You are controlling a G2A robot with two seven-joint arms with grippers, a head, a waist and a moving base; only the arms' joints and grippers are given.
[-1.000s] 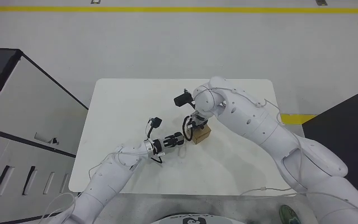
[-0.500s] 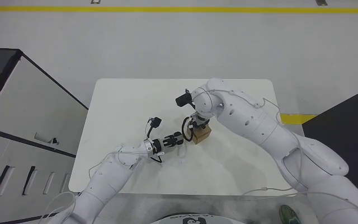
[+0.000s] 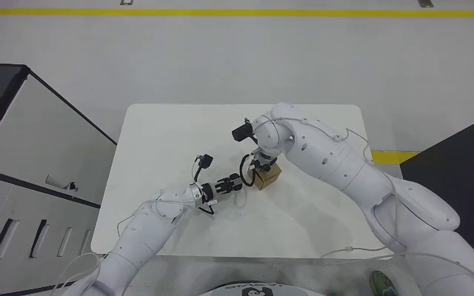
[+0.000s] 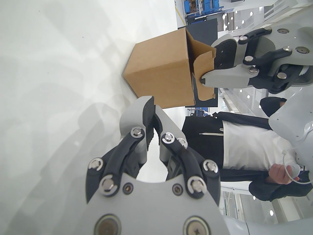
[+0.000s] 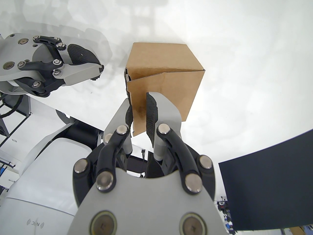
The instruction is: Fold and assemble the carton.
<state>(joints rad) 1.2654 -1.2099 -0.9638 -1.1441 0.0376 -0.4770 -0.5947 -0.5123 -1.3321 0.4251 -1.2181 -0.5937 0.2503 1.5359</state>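
1. Carton (image 3: 268,176) (image 4: 159,74) (image 5: 166,74): it stands upright on the desk (image 3: 163,148), a little right of centre. Its position matches that of a second ago, so you have not shifted or turned it.
2. Right gripper (image 3: 252,172) (image 5: 139,106) (image 4: 212,62): it is still closing around a flap (image 5: 139,116) (image 4: 203,59) at the carton's top opening, on the left side. Over the last second this arm has crept only slightly, and the flap still stands up rather than lying folded in.
3. Left gripper (image 3: 238,180) (image 4: 152,108) (image 5: 97,68): it is closed together on nothing. It sits just left of the carton and slightly nearer, apart from the cardboard, and has barely moved from its earlier station.
4. Reading: so little has changed that the fold in hand appears paused or very slow. The body of the carton is formed, while the top looks unclosed, so most of the flap work probably remains.
5. Caution: nothing braces the carton. When you press the flap inward, the light box may slide right or tip. Bringing the left gripper against the left wall first would likely steady it.
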